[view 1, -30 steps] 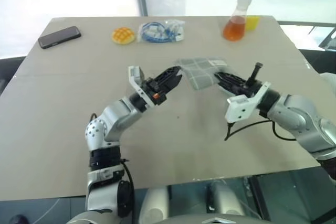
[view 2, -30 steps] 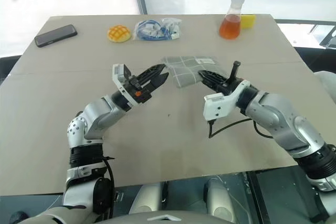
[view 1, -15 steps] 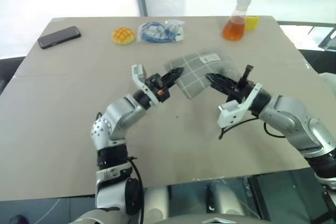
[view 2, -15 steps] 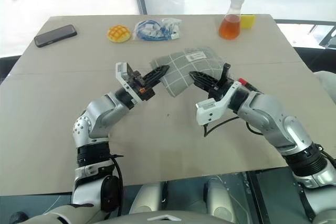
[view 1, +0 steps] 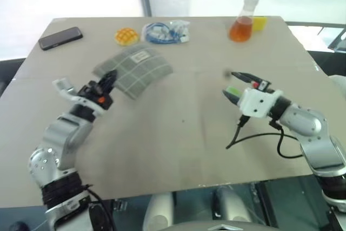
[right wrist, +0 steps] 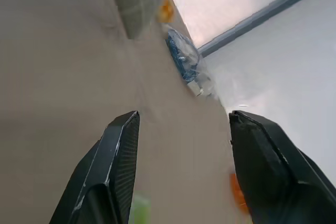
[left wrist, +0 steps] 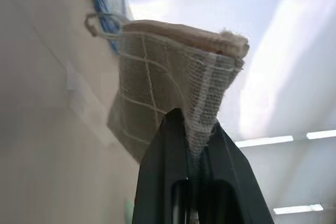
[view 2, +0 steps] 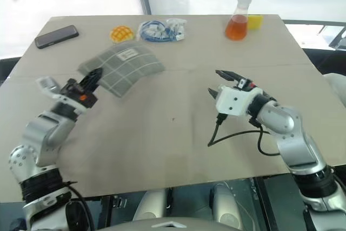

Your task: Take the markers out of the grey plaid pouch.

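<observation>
- Grey plaid pouch (view 1: 135, 70) hangs from my left gripper (view 1: 106, 79), whose fingers are pinched shut on one corner of the fabric; I hold it clear of the counter (view 1: 178, 144) on the left, tilted up and away, which I judge suits shaking or emptying it.
- Green shows between the spread fingers of my right gripper (view 1: 238, 86), probably the light green one of the markers (view 1: 234, 90); the fingers stand apart and I cannot tell whether they are touching it.
- Red with black ends shows just right of that gripper (it could be the second marker or part of my wrist; too small to tell).
- Far along the counter sit a dark phone (view 1: 61, 38), a yellow bun-shaped thing (view 1: 126, 36), a clear bag of blue cables (view 1: 166, 31) and a flask of orange liquid (view 1: 243, 21) beside a yellow object (view 1: 260, 22).
- Nothing lies between my two grippers, so the middle is free for setting things down.
</observation>
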